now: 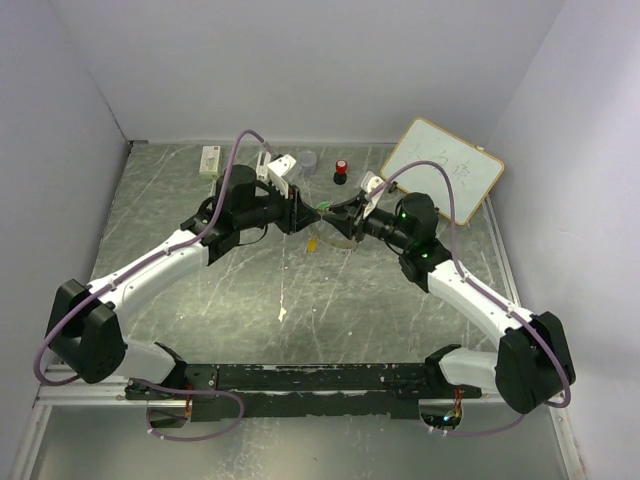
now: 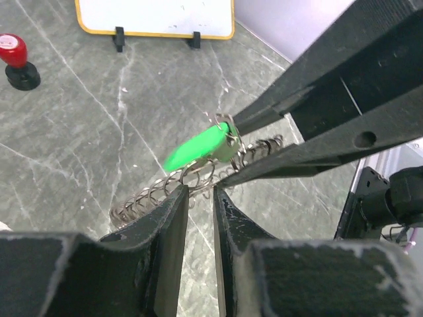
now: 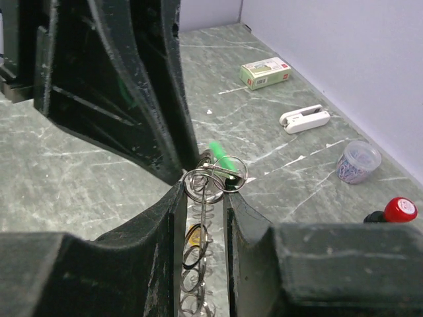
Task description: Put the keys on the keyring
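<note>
Metal keyring gleams; green key looks plastic.

Dark handwriting on the whiteboard and print on the small box — neither legible.

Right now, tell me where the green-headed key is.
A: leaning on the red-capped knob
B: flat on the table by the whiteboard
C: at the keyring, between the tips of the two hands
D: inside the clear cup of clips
C: the green key sits against the keyring, which the right hand pinches.
</note>
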{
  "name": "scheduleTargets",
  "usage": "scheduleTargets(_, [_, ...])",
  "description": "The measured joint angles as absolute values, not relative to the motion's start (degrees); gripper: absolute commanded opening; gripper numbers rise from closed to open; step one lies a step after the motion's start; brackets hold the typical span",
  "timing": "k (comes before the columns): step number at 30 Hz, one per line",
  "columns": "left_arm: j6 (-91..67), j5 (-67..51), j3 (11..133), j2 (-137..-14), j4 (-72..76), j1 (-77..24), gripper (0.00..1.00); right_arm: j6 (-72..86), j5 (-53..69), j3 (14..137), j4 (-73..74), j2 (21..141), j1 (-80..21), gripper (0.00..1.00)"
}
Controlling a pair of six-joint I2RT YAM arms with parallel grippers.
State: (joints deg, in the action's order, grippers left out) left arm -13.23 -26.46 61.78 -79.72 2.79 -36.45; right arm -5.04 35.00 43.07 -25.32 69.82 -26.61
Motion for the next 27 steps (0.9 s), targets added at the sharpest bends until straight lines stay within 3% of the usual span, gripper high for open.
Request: scheduleTargets(27, [-13.7, -21.1, 66.1, -84.6, 10.0, -36.5, 0.35, -2.7, 35.0, 40.8, -26.7, 69.1, -26.9, 0.0])
